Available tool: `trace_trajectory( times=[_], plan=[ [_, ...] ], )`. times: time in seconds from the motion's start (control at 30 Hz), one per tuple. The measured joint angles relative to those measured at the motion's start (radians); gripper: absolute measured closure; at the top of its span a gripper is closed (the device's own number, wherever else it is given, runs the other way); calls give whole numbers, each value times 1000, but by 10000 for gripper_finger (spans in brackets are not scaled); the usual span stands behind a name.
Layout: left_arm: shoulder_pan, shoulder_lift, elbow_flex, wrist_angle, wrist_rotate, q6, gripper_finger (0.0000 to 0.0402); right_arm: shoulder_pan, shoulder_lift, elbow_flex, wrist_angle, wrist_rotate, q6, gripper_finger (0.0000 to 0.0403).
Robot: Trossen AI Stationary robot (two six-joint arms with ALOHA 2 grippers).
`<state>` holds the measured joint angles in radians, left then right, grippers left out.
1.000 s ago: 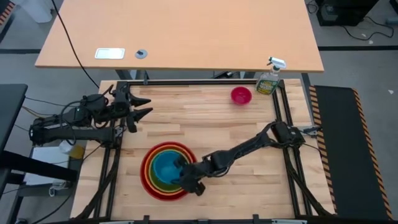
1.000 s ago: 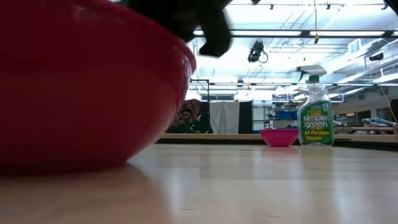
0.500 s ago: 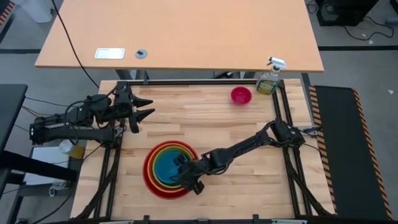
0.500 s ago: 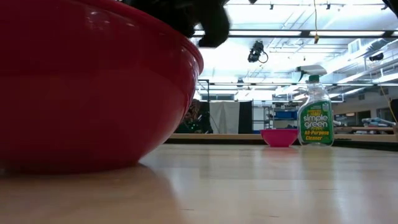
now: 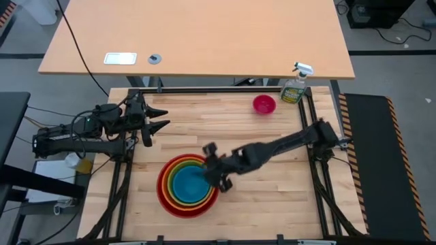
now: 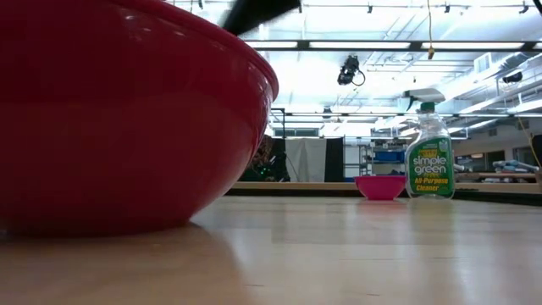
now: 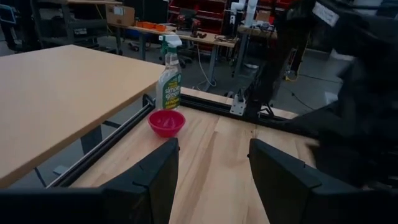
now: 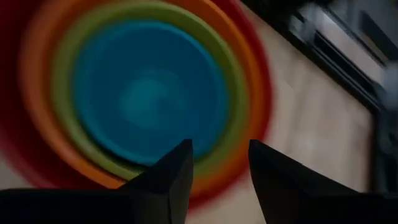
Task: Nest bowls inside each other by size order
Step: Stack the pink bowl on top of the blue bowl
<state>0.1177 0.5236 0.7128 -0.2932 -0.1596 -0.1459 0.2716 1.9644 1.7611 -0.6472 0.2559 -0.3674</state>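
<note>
Four bowls sit nested near the table's front: red (image 5: 165,197) outermost, then orange (image 5: 170,178), lime green (image 5: 176,171), and blue (image 5: 187,185) innermost. The red bowl (image 6: 127,119) rests on its base on the wood. The pink bowl (image 5: 263,104) stands alone at the far right, next to the spray bottle. My right gripper (image 5: 210,171) hovers open over the stack's right rim, with nothing between its fingers (image 8: 217,162). My left gripper (image 5: 160,117) waits open at the far left (image 7: 213,162).
A spray bottle (image 5: 295,85) stands at the far right corner beside the pink bowl (image 6: 379,186). Black frame rails (image 5: 310,136) run along the table's edges. Bare wood (image 5: 272,197) lies right of the stack and between it and the pink bowl.
My right gripper has opened and let go of the blue bowl, which now lies inside the green one. The gripper has then risen out of the stack and drawn back toward the table's far right. The stack has shifted slightly.
</note>
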Motion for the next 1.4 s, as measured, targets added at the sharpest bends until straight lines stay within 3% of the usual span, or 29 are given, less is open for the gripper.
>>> trace_trajectory(
  times=[0.13,0.37,0.57,0.8,1.1,1.27,1.4],
  plan=[
    [0,0,0,-5,0,3,203,-78,-90,-139,9,31,38,241],
    [0,0,0,-21,0,3,203,-292,-284,-512,191,83,136,241],
    [0,0,0,-32,0,3,203,-522,-363,-698,160,137,277,241],
    [0,0,0,-32,-1,29,203,-751,-342,-736,30,113,364,214],
    [1,0,0,-40,-1,30,203,-831,-246,-736,1,31,322,178],
    [1,0,0,-40,-1,30,203,-837,-178,-736,5,45,312,208],
    [1,0,0,-40,-1,30,203,-830,-154,-734,10,69,312,265]
  ],
)
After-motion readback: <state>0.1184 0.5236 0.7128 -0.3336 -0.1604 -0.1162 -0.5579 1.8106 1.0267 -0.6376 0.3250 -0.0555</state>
